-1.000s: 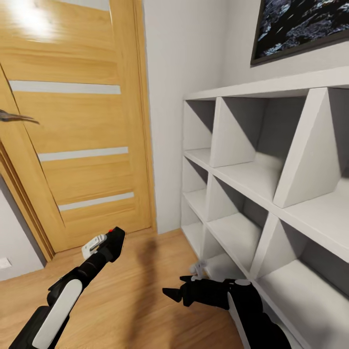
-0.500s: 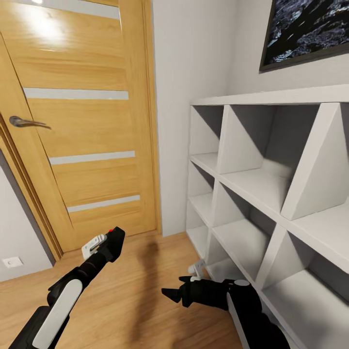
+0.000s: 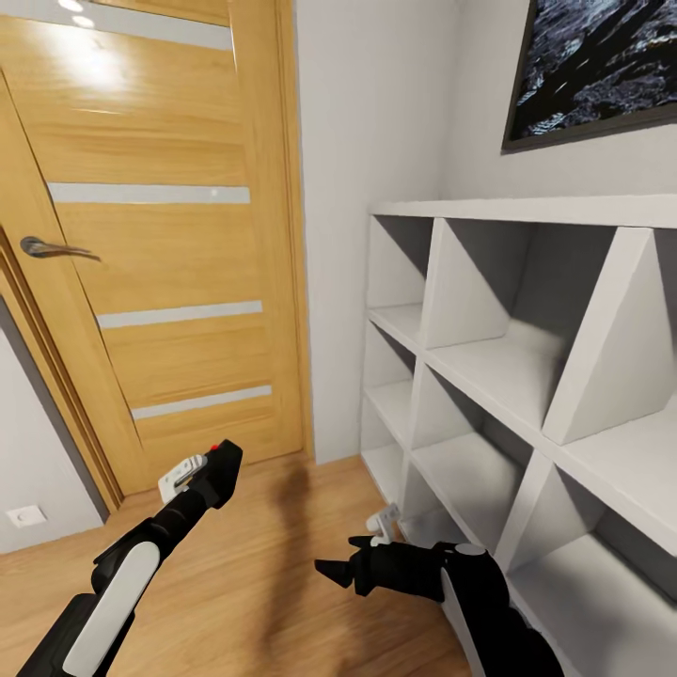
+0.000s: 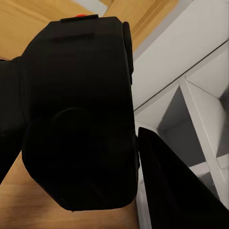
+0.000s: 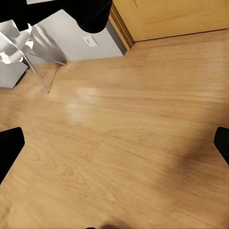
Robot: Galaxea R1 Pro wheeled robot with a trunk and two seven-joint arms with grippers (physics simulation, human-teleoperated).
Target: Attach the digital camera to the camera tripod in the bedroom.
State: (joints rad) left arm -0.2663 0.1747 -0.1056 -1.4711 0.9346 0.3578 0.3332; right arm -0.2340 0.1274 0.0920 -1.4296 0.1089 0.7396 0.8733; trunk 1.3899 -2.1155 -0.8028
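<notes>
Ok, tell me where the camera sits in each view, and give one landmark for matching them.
Head view: the camera is lower left of centre, at the tip of the left gripper, red button up.
Left wrist view: the camera is large and close, between the fingers.
Right wrist view: I cannot make it out.
Shared landmark: the wood floor.
</notes>
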